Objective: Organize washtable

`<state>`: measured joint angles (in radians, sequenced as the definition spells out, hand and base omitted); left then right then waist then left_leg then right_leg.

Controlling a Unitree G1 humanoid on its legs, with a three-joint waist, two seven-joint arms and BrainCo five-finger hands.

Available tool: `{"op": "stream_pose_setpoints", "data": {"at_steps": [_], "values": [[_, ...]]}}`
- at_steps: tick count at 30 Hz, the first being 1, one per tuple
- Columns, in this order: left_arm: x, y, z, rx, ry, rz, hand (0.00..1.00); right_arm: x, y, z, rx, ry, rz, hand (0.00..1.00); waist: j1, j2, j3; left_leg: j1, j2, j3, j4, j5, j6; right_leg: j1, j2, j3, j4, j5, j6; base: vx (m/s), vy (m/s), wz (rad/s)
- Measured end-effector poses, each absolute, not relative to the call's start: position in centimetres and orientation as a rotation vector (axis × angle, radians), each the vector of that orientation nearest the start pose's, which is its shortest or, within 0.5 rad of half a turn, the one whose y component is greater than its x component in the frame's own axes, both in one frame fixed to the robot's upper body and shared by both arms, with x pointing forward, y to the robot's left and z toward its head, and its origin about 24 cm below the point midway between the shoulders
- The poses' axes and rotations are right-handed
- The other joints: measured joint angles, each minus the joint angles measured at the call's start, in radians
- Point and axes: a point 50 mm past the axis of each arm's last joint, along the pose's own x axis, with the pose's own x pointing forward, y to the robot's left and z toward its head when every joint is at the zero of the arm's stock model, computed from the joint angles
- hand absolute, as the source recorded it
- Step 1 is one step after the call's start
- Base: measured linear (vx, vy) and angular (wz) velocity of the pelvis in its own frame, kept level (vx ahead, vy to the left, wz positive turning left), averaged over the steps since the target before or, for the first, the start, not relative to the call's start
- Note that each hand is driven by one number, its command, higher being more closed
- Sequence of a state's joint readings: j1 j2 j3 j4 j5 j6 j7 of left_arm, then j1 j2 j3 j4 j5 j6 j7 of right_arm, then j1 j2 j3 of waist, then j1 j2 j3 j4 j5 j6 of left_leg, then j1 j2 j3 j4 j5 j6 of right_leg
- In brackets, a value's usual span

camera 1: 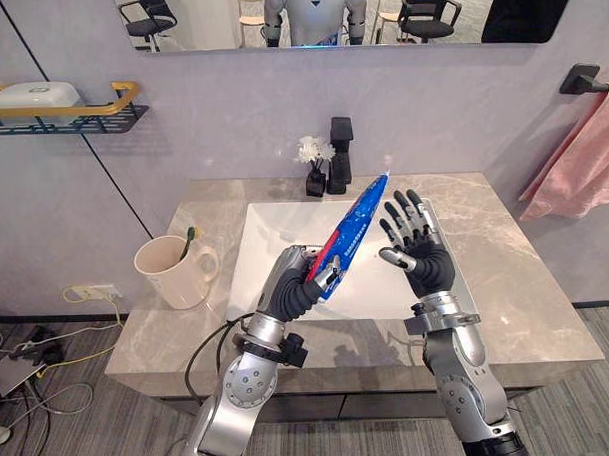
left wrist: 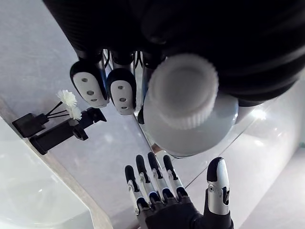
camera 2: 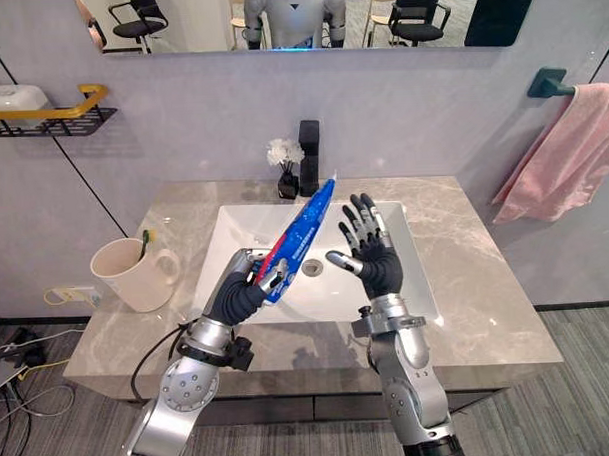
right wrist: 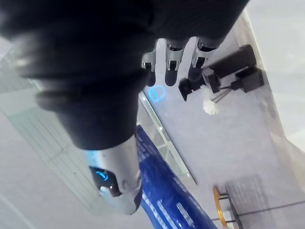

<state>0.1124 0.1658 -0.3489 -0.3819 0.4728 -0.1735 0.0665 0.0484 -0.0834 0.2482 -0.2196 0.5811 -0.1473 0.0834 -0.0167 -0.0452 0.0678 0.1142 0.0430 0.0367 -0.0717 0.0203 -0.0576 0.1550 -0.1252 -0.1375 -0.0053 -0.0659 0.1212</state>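
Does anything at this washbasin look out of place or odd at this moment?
Nothing is spilled or broken. The only thing not in its place is the blue toothpaste tube, gripped cap-down in the left hand and tilted above the sink, beside the open right hand. The cup stands upright.

Grey wall, mirror up top reflecting office chairs. Grey marble vanity top, white inset basin, black faucet behind it. Wire shelf with gold rail on the left, pink towel on a black bar on the right. Grey plank floor, wall socket low left.
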Motion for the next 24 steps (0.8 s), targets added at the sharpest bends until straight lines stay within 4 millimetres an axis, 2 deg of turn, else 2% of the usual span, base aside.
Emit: {"op": "stream_pose_setpoints", "data": {"at_steps": [5, 11, 15, 22, 23, 24], "values": [[20.6, 8.5, 10.6, 0.502, -0.490, -0.287, 1.00, 23.5, -9.8, 9.6, 0.594, -0.259, 0.369, 0.00, 0.003, -0.001, 0.000, -0.001, -0.007, -0.006, -0.003, 0.005, 0.005, 0.000, -0.007, -0.006, 0.000, 0.000, 0.000, -0.02, 0.002, 0.03], [20.5, 8.0, 10.0, 0.494, -0.467, -0.315, 1.00, 23.5, -9.2, 9.3, 0.684, -0.225, 0.387, 0.00, 0.005, -0.006, 0.000, 0.001, -0.015, -0.013, -0.021, 0.020, 0.011, -0.001, -0.014, -0.017, 0.001, 0.000, 0.000, -0.03, -0.002, 0.04], [20.4, 7.5, 9.5, 0.488, -0.453, -0.340, 1.00, 24.2, -8.2, 9.7, 0.772, -0.212, 0.432, 0.00, 0.005, -0.009, 0.001, 0.001, -0.016, -0.015, -0.021, 0.024, 0.012, 0.000, -0.016, -0.020, 0.003, 0.000, 0.000, -0.03, -0.005, 0.02], [20.2, 7.0, 9.4, 0.476, -0.455, -0.362, 1.00, 24.8, -8.2, 10.1, 0.911, -0.204, 0.440, 0.00, 0.008, -0.011, 0.000, 0.000, -0.017, -0.020, -0.021, 0.028, 0.011, 0.000, -0.016, -0.024, 0.006, 0.000, 0.000, -0.03, -0.011, 0.02], [20.2, 7.0, 9.4, 0.473, -0.453, -0.362, 1.00, 24.9, -8.2, 10.1, 0.918, -0.201, 0.442, 1.00, 0.008, -0.011, 0.000, 0.000, -0.017, -0.021, -0.021, 0.028, 0.011, 0.000, -0.016, -0.024, 0.006, 0.000, 0.000, -0.03, -0.009, 0.00], [20.2, 7.0, 9.2, 0.473, -0.445, -0.363, 1.00, 25.1, -8.1, 10.0, 0.929, -0.194, 0.442, 1.00, 0.007, -0.011, 0.000, 0.000, -0.017, -0.021, -0.021, 0.029, 0.011, 0.000, -0.016, -0.024, 0.007, 0.000, 0.001, -0.03, -0.008, 0.00]]}}
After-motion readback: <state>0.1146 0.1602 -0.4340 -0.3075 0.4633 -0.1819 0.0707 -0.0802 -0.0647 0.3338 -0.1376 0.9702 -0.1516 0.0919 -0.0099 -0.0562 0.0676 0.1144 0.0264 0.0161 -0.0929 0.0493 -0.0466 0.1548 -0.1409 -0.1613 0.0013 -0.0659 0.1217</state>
